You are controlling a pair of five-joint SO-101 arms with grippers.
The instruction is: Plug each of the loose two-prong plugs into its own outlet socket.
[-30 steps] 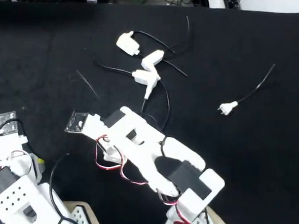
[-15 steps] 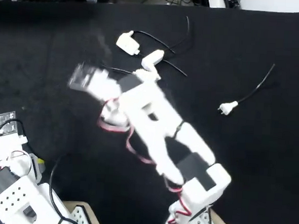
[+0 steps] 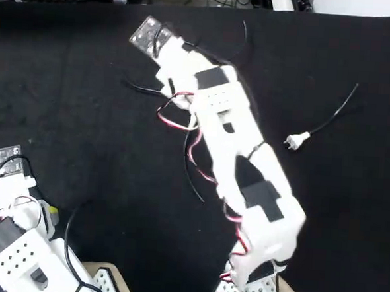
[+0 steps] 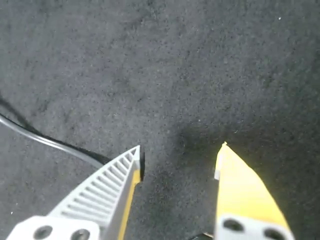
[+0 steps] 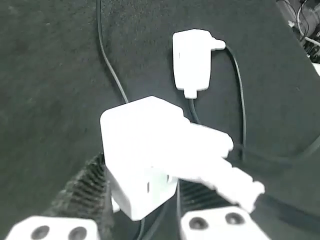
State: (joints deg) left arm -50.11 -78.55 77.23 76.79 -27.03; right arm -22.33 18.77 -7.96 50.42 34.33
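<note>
The right claw is stretched to 12 o'clock on the table and sits round a white socket block, which it has grabbed and carried here. The left claw hangs spread near 8 o'clock, out of the way. The loose plug lies at 3 o'clock, long axis 8-to-2, prongs toward 8.

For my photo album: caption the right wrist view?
Right gripper at a white outlet block, a corded white plug beyond.

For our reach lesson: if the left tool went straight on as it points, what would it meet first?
Most likely the black cloth, though depth is unclear; the black cable lies beside the open left tool, off its line.
</note>
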